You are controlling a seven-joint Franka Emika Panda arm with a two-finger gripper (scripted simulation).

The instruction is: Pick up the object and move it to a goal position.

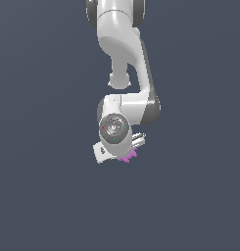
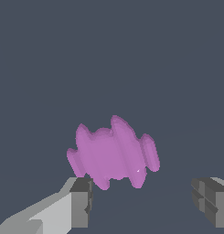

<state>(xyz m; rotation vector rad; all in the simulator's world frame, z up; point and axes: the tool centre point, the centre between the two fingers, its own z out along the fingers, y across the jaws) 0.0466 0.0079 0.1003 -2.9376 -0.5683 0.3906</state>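
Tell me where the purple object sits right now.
In the exterior view the purple object peeks out just below the gripper, near centre. In the wrist view it lies ahead of the open fingers, nearer one than the other.

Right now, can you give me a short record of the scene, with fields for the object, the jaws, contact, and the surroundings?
object: small purple-magenta lump, ridged and notched outline
object in exterior view: mostly hidden under the arm's hand, only a purple edge shows
gripper: jaws open, set apart on either side
contact: one finger is close to the lump's edge; whether it touches cannot be told; the other finger is clearly apart
grasp: not yet closed on the lump
surroundings: plain dark grey surface
goal marker: none visible
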